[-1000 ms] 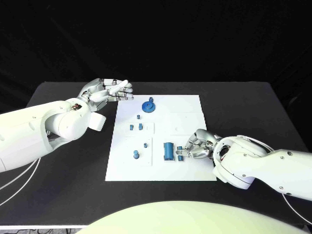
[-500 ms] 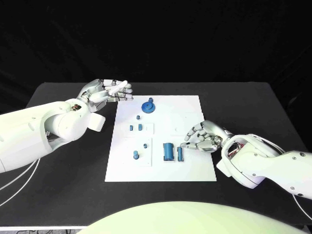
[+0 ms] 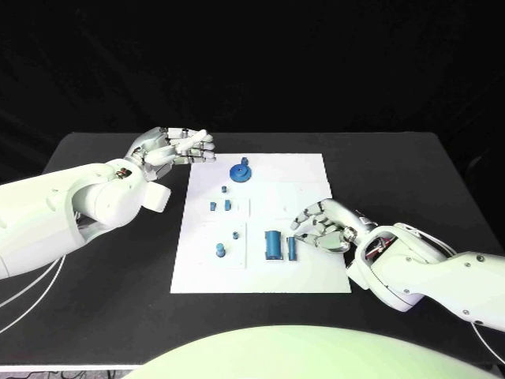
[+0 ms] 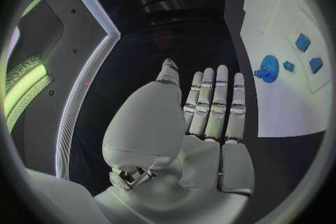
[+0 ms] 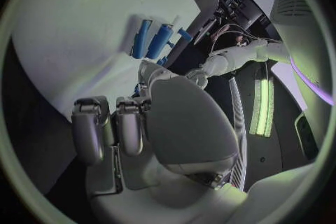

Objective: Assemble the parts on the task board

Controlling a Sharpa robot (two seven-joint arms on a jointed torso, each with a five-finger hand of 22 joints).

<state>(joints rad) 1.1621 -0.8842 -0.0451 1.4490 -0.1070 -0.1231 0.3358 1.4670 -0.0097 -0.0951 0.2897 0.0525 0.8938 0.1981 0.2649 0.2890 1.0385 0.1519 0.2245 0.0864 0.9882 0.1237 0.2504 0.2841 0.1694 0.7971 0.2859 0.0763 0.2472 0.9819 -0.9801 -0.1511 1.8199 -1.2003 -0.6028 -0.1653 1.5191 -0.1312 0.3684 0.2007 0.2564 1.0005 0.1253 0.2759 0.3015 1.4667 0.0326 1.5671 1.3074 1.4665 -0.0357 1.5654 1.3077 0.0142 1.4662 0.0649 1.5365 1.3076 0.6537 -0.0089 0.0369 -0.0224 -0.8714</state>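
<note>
**Two hands, nothing held over the white board**

Two sets of fingers are free of any part. The right hand [image 3: 324, 224], at centre right of the head view, has its fingers loosely curled and apart above the task board [image 3: 301, 183], just beside the thin blue rod [image 3: 291, 249] and thick blue cylinder [image 3: 273, 244]. The left hand [image 3: 173, 146], upper left, has its fingers stretched out side by side off the board's far left corner, near the round blue gear [image 3: 241, 171]. Smaller blue parts [image 3: 219, 251] lie along the board's left half.
</note>
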